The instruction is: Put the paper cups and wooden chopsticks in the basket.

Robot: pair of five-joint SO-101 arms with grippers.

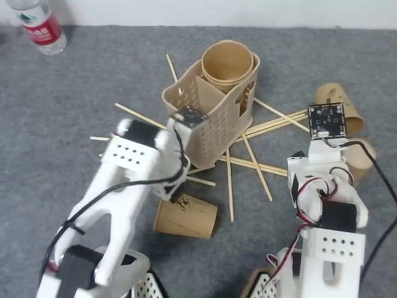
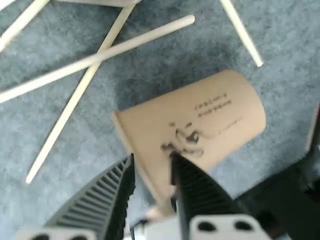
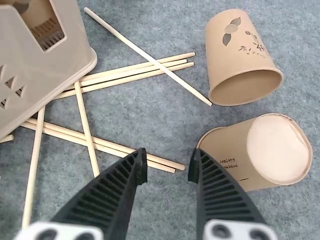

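A grey, carpet-like surface [image 1: 56, 112] runs back to a white wall [image 1: 186, 12], with a plastic bottle [image 1: 40, 26] standing in the far corner. The basket [image 1: 214, 121] stands mid-surface, and nested paper cups [image 1: 227, 62], at least two, sit in one compartment. Three more cups lie on their sides. The near cup [image 2: 200, 125] has its rim between the parted fingers of the left tool [image 2: 152, 162], which is not clamped. The right tool [image 3: 167, 160], fingers apart, hangs over bare surface just beside the capsized cup [image 3: 260, 152], with the open-mouthed cup [image 3: 242, 55] farther off. About a dozen chopsticks [image 1: 230, 186] lie crossed around the basket; the overlaps prevent an exact count.
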